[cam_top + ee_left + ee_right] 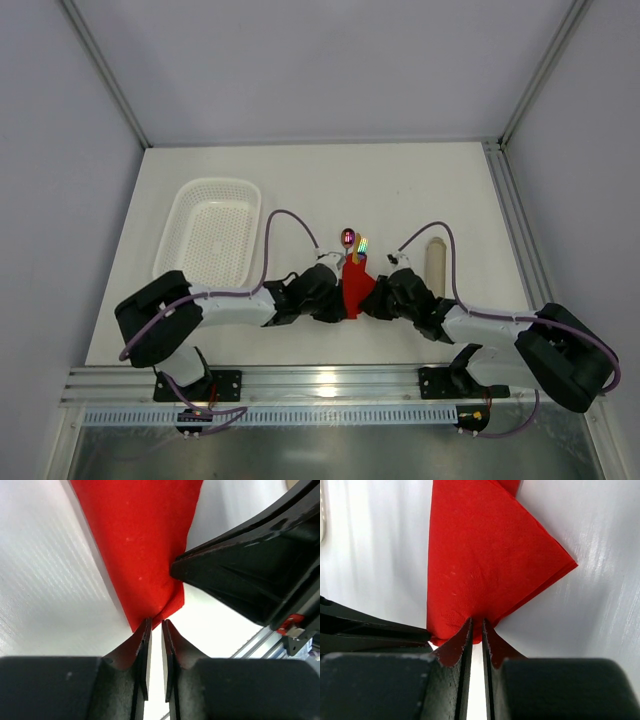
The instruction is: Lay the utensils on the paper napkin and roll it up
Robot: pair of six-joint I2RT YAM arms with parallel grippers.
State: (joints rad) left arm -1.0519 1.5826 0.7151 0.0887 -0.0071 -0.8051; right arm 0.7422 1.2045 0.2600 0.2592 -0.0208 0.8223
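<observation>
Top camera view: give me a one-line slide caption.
The left gripper and right gripper pinch the folded red napkin, spoon and fork poking out its far end, white basket at left.

utensils [354,243] mostly hidden by red napkin [356,292], napkin top cropped in wrist views

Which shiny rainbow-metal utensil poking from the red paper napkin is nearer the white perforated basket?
The spoon with the pink-purple bowl; the fork, yellow-green tines, lies farther away.
</observation>
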